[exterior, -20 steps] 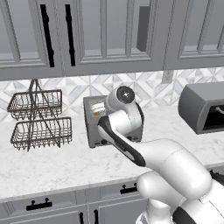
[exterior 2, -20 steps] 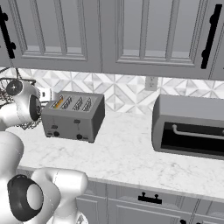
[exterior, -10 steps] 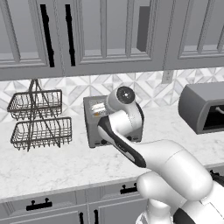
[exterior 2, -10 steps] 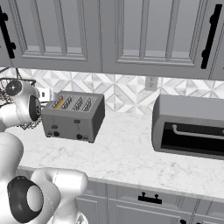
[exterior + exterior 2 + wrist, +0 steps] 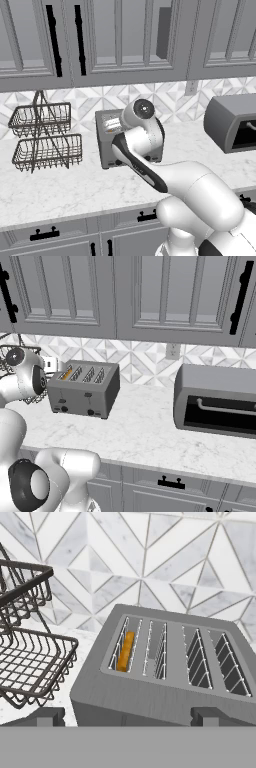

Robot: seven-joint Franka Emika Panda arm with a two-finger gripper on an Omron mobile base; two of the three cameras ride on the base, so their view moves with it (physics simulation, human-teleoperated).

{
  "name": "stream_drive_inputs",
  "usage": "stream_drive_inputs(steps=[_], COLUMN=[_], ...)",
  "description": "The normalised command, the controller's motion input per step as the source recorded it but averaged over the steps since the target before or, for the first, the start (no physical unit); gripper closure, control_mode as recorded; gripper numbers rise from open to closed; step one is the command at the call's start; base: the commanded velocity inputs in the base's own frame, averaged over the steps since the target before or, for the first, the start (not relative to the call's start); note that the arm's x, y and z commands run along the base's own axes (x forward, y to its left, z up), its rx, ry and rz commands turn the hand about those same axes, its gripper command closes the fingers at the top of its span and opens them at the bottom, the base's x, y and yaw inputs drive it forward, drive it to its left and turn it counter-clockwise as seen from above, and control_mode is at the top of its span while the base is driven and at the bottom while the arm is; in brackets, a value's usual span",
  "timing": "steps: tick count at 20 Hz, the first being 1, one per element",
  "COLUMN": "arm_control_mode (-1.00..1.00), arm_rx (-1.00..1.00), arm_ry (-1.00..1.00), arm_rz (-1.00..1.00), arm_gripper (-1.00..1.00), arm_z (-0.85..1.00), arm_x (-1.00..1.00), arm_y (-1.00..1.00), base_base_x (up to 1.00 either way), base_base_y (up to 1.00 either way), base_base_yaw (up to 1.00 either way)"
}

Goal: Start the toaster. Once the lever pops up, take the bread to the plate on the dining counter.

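The grey four-slot toaster [image 5: 85, 388] stands on the marble worktop against the tiled wall. The bread [image 5: 125, 651] sits edge-on and deep in its leftmost slot, an orange strip [image 5: 66, 375] in the right base view. The other slots are empty. My gripper [image 5: 127, 718] hovers just in front of and above the toaster, open, its two fingertips [image 5: 47, 716] wide apart with nothing between them. In the left base view my arm covers most of the toaster [image 5: 107, 134]. The plate and the dining counter are out of view.
A two-tier wire basket [image 5: 42, 135] stands close to the left of the toaster and reaches near my hand [image 5: 30, 657]. A larger dark-grey appliance [image 5: 217, 401] with a black opening sits to the right. Grey wall cabinets hang overhead.
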Motion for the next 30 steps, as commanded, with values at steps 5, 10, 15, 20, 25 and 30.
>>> stream_drive_inputs(steps=[5, 10, 15, 20, 25, 30], arm_control_mode=[-1.0, -1.0, -1.0, -1.0, -1.0, -1.0], arm_rx=[0.0, 0.0, 0.0, 0.0, 0.0, 0.0], arm_ry=[0.0, 0.0, 0.0, 0.0, 0.0, 0.0], arm_rz=[0.0, 0.0, 0.0, 0.0, 0.0, 0.0], arm_gripper=[-1.0, -1.0, -1.0, -1.0, -1.0, -1.0], arm_z=[0.0, 0.0, 0.0, 0.0, 0.0, 0.0], arm_x=[-0.06, 0.0, 0.0, 0.0, 0.0, 0.0], arm_y=[0.0, 0.0, 0.0, 0.0, 0.0, 0.0], base_base_x=[0.0, 0.0, 0.0, 0.0, 0.0, 0.0], base_base_y=[0.0, 0.0, 0.0, 0.0, 0.0, 0.0], base_base_yaw=[0.0, 0.0, 0.0, 0.0, 0.0, 0.0])
